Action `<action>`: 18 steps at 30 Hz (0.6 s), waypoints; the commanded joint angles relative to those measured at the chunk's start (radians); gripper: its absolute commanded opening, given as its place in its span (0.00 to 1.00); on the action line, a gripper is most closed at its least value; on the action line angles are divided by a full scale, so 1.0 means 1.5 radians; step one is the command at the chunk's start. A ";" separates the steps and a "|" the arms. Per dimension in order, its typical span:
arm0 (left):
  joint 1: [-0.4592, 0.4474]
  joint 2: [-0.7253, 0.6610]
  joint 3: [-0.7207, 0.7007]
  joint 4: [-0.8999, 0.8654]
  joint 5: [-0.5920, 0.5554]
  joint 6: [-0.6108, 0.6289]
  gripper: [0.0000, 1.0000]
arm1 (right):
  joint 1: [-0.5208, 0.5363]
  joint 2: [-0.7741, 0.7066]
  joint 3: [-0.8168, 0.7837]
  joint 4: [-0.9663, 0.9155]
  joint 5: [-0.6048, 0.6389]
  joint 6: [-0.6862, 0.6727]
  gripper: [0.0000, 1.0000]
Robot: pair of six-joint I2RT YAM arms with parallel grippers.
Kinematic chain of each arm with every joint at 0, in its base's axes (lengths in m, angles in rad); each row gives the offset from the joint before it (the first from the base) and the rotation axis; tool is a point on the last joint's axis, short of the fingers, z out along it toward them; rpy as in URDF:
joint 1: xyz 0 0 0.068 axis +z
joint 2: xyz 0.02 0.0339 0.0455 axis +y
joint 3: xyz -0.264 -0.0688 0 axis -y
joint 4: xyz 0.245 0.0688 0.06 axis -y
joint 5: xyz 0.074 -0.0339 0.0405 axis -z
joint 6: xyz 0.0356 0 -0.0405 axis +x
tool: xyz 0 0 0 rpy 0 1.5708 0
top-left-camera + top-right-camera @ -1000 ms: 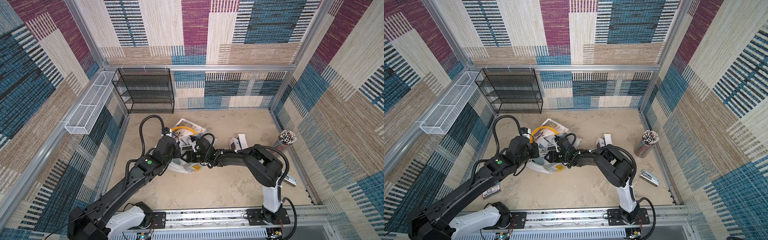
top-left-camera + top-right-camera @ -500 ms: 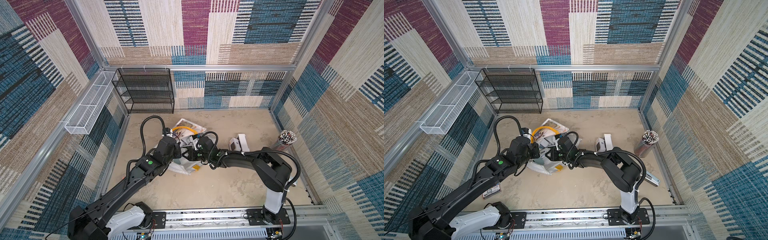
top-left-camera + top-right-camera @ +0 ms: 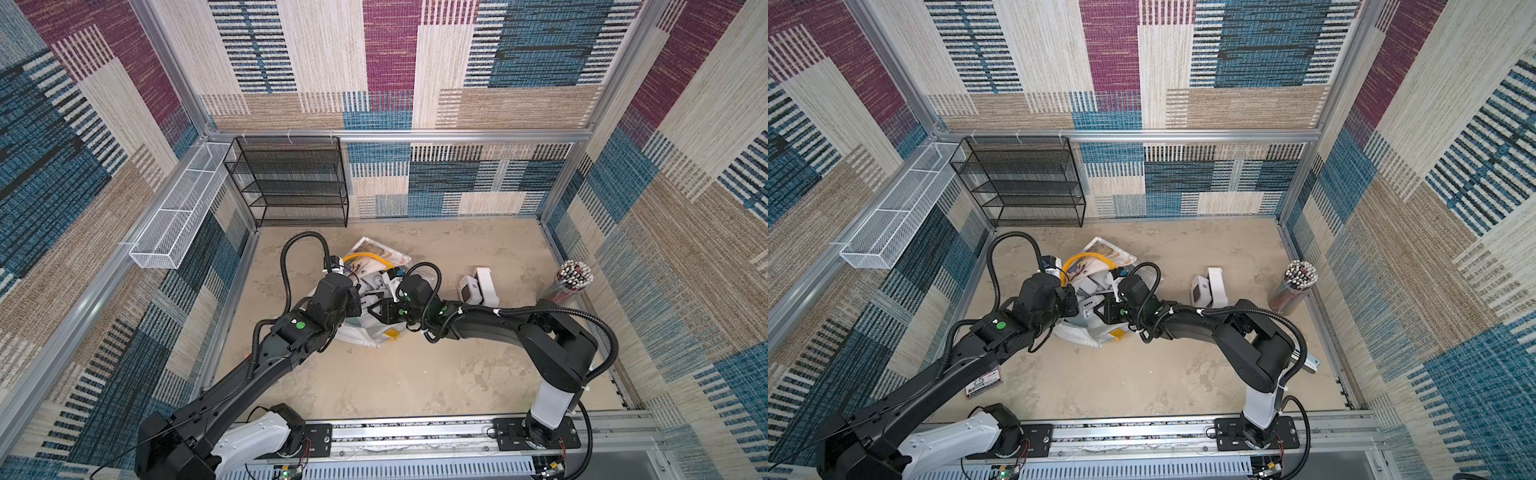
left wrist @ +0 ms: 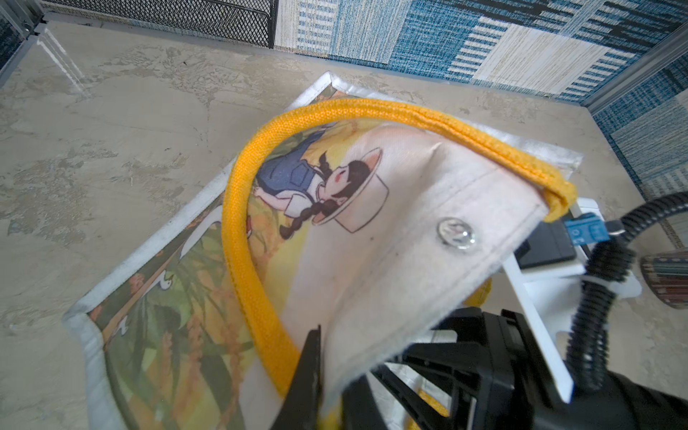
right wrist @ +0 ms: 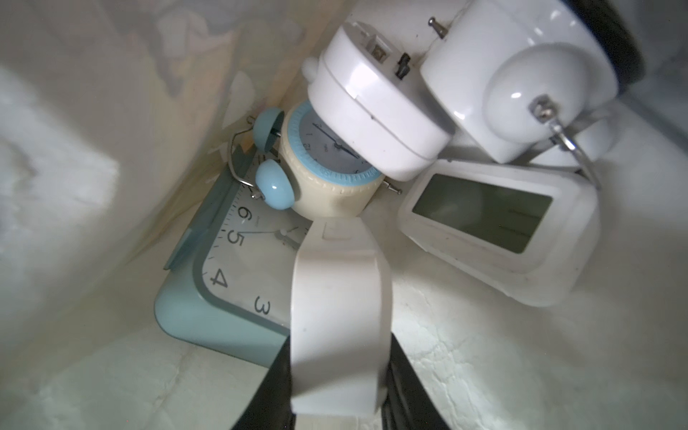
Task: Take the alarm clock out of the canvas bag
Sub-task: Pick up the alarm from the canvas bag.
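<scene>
The canvas bag (image 3: 365, 334) (image 3: 1086, 334) lies on its side mid-table, white with a yellow handle (image 4: 238, 223). My left gripper (image 4: 331, 387) is shut on the bag's rim fabric (image 4: 391, 242), holding the mouth up. My right gripper (image 5: 337, 391) is inside the bag, its black jaws shut on a narrow white alarm clock (image 5: 337, 316). Deeper in the bag lie a pale blue square clock (image 5: 231, 283), a cream twin-bell clock (image 5: 327, 175), a white round clock (image 5: 372, 111), a white digital clock (image 5: 495, 231) and a white twin-bell clock (image 5: 521, 74).
Two white clocks (image 3: 467, 289) (image 3: 486, 284) stand on the table right of the bag. A pencil cup (image 3: 569, 282) is at the right wall. A black mesh shelf (image 3: 291, 183) stands at the back left, a white wire basket (image 3: 178, 220) on the left wall.
The right arm has risen a little in the bag's mouth and its jaws have closed in on the white clock. The left arm has held still with the bag's rim.
</scene>
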 commanded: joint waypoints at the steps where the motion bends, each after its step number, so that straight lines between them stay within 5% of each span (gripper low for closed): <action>1: 0.000 0.002 0.006 -0.030 -0.026 0.008 0.00 | 0.001 -0.014 -0.012 0.026 0.015 -0.011 0.26; 18: 0.000 -0.001 0.012 -0.049 -0.038 0.004 0.00 | 0.001 -0.086 -0.091 0.072 0.043 -0.035 0.27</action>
